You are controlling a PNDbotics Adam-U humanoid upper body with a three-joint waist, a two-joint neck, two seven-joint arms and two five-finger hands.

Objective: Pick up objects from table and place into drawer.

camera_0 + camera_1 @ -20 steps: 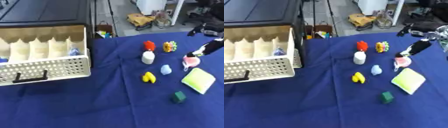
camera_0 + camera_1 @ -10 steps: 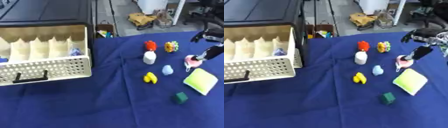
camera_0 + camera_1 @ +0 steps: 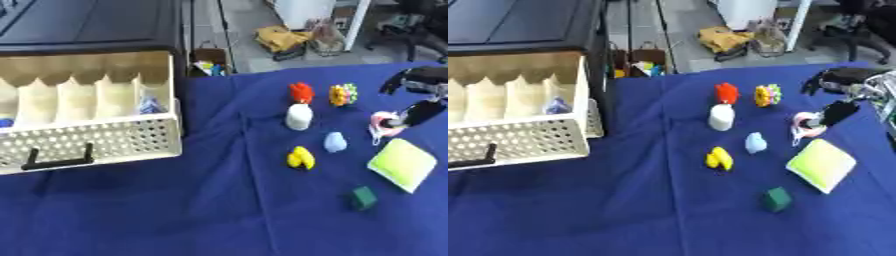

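Note:
The cream perforated drawer stands pulled open at the left, with a small blue thing in its right compartment. On the blue cloth lie a red toy, a yellow-green ball, a white cylinder, a pale blue piece, a yellow duck, a lime sponge and a dark green cube. My right hand hovers at the right edge, open. One of its fingers reaches down and touches a pink and white object on the cloth. My left hand is out of sight.
A black cabinet tops the drawer. Beyond the table's far edge are a bag and yellow clutter on the floor. The table's right edge runs close to the hand.
My right hand has shifted slightly right and has come down, with one finger staying by the pink and white object. The object has not moved.

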